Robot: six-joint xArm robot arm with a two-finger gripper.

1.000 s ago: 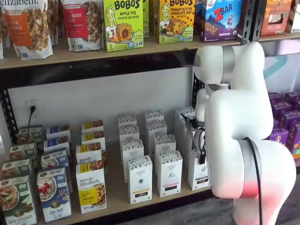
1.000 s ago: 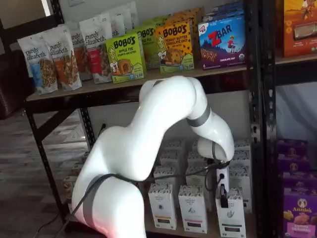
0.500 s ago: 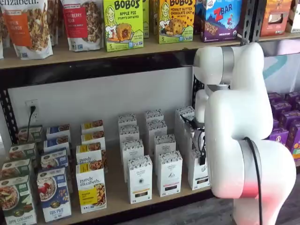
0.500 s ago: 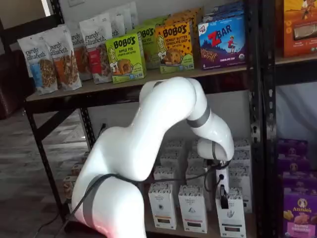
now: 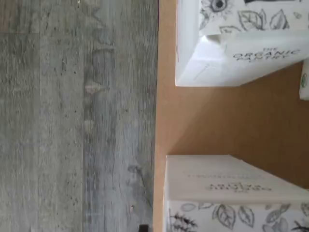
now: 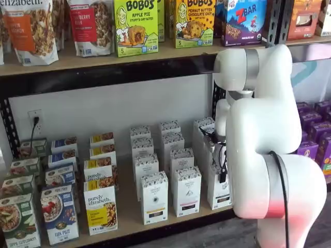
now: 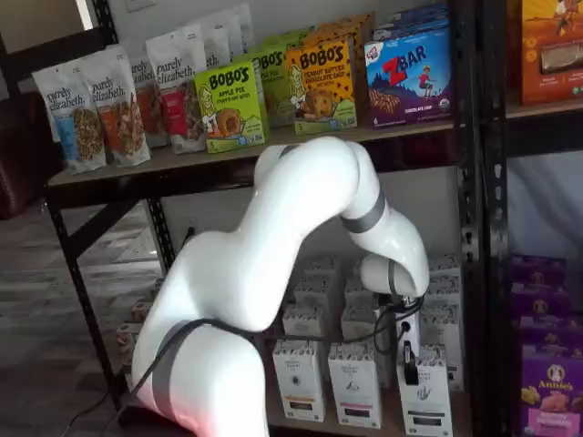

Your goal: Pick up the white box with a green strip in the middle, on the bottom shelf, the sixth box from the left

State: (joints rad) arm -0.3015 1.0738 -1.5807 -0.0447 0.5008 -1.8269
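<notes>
One gripper: we see black fingers at the top of the tall white carton on the pale wooden bottom shelf.
Carton axis: upright.
Finger spread: we cannot tell.

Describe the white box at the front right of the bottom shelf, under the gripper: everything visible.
The white box is a tall, narrow carton, seemingly cardboard, with a black-and-white speckled top, a small emblem on its front and a dark band low down. It stands upright at the front of the bottom shelf, rightmost in the front row of like cartons. The gripper reaches its top; one black finger shows against the front face, so its grip cannot be judged. In a shelf view the arm partly hides it.
</notes>
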